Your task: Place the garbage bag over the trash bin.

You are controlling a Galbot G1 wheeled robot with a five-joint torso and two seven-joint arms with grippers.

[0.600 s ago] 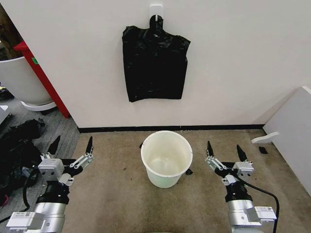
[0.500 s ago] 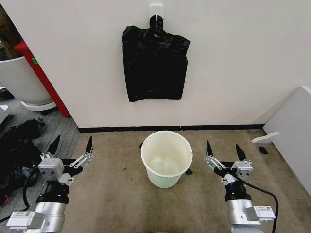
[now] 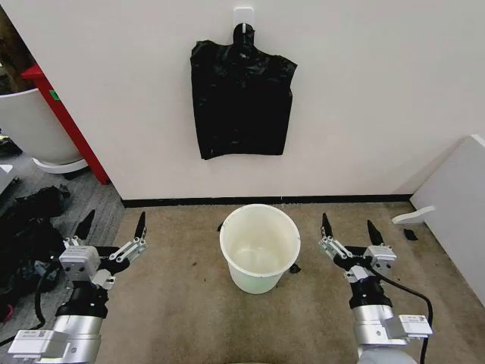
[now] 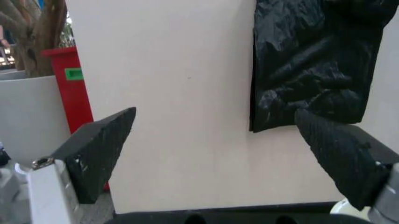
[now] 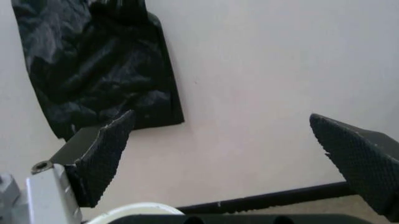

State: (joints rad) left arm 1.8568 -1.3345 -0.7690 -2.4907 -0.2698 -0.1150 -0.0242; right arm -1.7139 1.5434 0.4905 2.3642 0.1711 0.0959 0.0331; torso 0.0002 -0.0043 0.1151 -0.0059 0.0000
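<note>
Black garbage bag (image 3: 242, 95) hangs on wall hook, above trash bin (image 3: 260, 246) on floor near baseboard. Left gripper (image 3: 111, 228) & right gripper (image 3: 347, 230) flank bin, both spread, holding nothing.

The large white round plastic tub (image 3: 26, 125) at 9 o'clock is cut off by the frame edge; the glossy black plastic garbage bag (image 4: 311, 65) runs past the left wrist view's border.
</note>
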